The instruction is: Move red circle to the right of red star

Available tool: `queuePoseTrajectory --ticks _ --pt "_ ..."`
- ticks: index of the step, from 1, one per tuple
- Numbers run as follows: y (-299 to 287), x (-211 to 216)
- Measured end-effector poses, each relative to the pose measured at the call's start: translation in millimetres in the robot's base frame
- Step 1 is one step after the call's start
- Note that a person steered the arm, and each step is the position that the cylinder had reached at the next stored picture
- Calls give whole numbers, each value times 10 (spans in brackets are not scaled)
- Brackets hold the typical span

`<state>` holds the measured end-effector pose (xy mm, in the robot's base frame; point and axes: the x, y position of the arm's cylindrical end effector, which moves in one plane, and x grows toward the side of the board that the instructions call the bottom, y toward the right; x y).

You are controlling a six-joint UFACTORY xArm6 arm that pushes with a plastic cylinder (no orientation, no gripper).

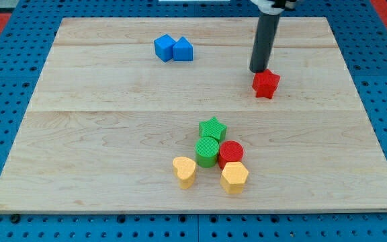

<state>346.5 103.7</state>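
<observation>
The red circle sits in a cluster near the view's bottom middle, touching the green circle on its left and the yellow hexagon below it. The red star lies at the view's upper right. My tip stands just above and slightly left of the red star, touching or nearly touching it, far from the red circle.
A green star sits above the green circle. A yellow heart lies at the cluster's lower left. Two blue blocks sit side by side at the view's top left. The wooden board ends at a blue pegboard surround.
</observation>
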Motion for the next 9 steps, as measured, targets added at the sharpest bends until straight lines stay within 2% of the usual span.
queuePoseTrajectory --ticks 2,3,5,6,7,8,9 --pt "-684 362" --pt "-574 973" --pt "42 1970" --pt "57 2355" --pt "56 2587" --pt "-33 2592" --pt "-42 2395"
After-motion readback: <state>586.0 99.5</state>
